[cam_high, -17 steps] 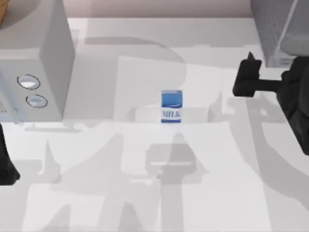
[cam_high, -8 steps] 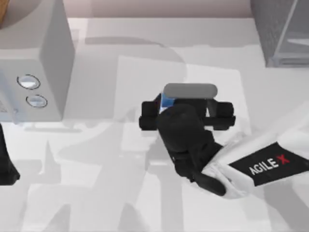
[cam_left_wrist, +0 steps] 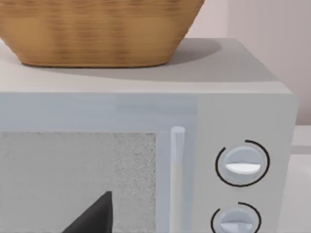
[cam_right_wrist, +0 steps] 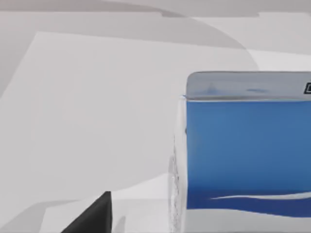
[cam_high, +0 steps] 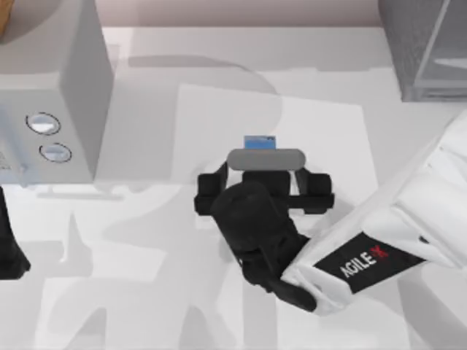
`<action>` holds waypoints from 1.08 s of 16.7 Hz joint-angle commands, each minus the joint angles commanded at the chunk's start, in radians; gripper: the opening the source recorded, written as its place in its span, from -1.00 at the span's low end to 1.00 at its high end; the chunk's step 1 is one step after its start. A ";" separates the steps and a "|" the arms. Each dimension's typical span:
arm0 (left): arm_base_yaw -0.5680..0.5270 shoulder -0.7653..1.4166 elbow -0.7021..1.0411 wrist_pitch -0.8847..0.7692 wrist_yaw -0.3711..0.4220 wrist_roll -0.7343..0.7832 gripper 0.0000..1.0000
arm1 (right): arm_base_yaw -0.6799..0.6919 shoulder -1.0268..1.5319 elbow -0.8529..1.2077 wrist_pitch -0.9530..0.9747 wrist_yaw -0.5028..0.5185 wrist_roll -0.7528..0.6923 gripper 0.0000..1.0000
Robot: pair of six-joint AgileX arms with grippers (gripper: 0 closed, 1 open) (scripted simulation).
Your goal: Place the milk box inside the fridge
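Milk box (cam_high: 260, 141) stands upright on the table (cam_high: 146, 292) mid-scene, well apart from the fridge (cam_high: 419, 44) and to its left and nearer the camera; just a strip of blue top shows past the right gripper (cam_high: 264, 169) in the top view. The right wrist view has the carton's blue face (cam_right_wrist: 245, 150) close up, off to one side, one dark fingertip (cam_right_wrist: 95, 216) beside it.

Step in hand, by my read: reach/approach for the grasp, carton not yet lifted. Right gripper hovers over the near side of the milk box, still left of the fridge. Cannot tell how far the claw is open or whether it has contact; nothing clearly held.

Left gripper (cam_left_wrist: 92, 218) parked far from the fridge, in front of the light grey box with two knobs (cam_left_wrist: 146, 145), which has a wicker basket (cam_left_wrist: 97, 29) on top.

Next likely needs: centre the fingers around the carton, close, lift, carry right and back toward the fridge. Fridge door state unclear, may need opening first.
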 joint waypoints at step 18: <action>0.000 0.000 0.000 0.000 0.000 0.000 1.00 | -0.092 0.121 0.149 0.016 -0.081 -0.060 0.40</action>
